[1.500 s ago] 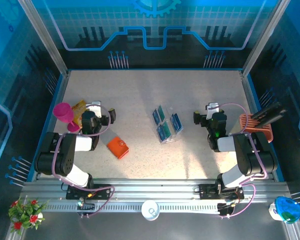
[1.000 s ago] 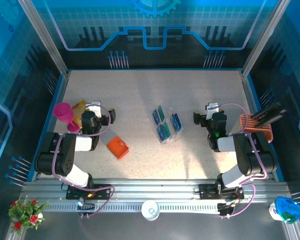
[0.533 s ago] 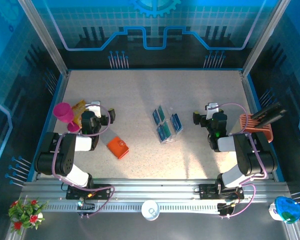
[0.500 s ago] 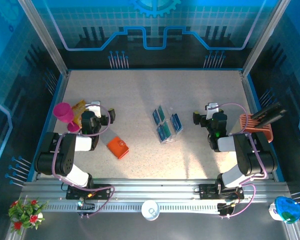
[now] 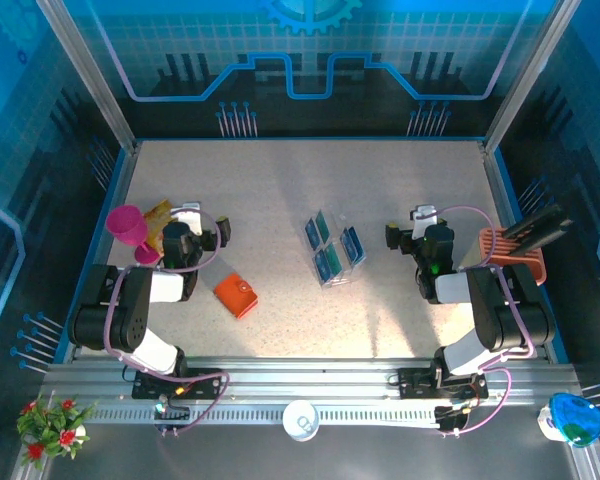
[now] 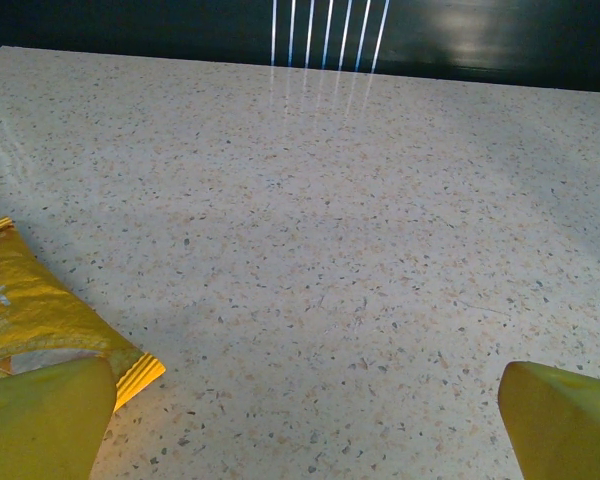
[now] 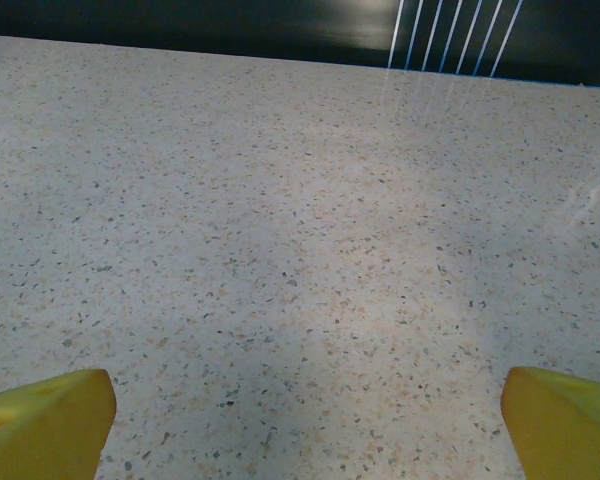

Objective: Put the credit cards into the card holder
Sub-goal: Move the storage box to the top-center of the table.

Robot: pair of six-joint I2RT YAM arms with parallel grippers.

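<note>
Resting low over the speckled worktop point(image 5: 280, 180), the left end effector point(image 6: 305, 415) and right end effector point(image 7: 305, 415) each have their yellow fingers spread wide, gripping nothing. The orange card holder point(image 5: 237, 294) lies folded near the left arm. The credit cards point(image 5: 330, 250) stand in a clear rack point(image 5: 335, 281) mid-worktop, apart from it.

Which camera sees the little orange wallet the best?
The top external view. There the orange wallet lies whole and closed on the table, seen from above. The left wrist camera faces speckled table top and a yellow packet instead, and the right wrist camera faces speckled table top.
</note>
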